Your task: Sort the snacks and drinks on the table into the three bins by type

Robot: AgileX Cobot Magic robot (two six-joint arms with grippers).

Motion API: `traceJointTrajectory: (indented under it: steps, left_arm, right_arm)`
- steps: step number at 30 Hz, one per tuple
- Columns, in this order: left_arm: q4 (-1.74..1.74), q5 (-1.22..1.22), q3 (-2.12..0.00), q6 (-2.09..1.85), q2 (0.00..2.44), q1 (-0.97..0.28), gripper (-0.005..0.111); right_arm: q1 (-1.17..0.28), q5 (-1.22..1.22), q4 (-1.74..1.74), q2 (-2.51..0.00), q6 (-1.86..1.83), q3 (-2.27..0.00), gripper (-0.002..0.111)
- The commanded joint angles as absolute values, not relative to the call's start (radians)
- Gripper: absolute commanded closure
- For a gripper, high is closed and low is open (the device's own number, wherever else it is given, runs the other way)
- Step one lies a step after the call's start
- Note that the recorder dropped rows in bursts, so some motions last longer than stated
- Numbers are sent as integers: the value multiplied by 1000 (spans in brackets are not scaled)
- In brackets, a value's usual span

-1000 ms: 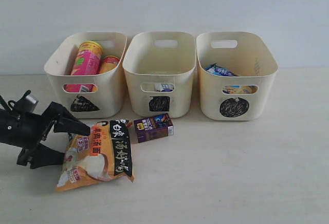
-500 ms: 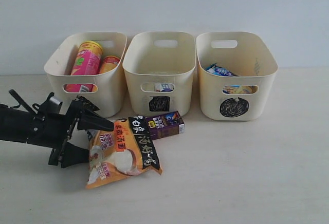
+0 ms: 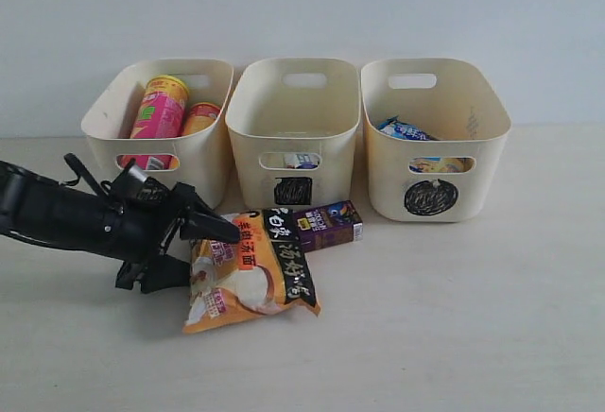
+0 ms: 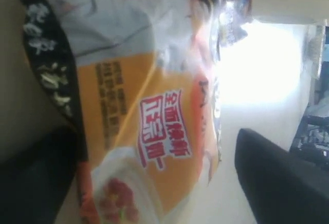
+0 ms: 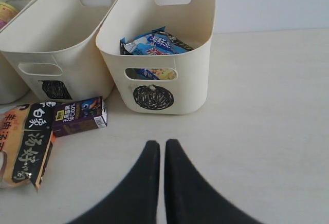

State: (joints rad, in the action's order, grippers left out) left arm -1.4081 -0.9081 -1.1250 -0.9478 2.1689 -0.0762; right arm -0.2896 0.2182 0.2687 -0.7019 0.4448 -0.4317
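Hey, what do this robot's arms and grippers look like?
Both are matte black. The left arm is a thick tube with thin black cables looping near its blocky wrist; the left gripper has two tapered fingers. The right gripper shows two smooth, pointed fingers. No markings visible.

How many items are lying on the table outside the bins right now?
2. The orange-and-white packet lies in front of the middle bin; the dark purple carton sits beside it, nearer that bin. Nothing else seems hidden.
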Motion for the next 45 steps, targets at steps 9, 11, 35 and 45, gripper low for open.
traceJointTrajectory:
  steps: [9,11,35,45]
  left_arm:
    - [-1376,-747,-1118,-943,2145,-103,102]
    - [-1369,-749,-1118,-962,2117,-103,102]
    - [-1303,-853,-1070,-961,1828,-101,102]
    - [-1284,-866,-1070,-935,1822,-103,102]
  right_arm:
    - [-290,214,270,-698,435,-428,108]
    - [-290,214,270,-698,435,-428,108]
    - [-290,214,270,-698,435,-428,108]
    - [-290,214,174,-725,441,-428,108]
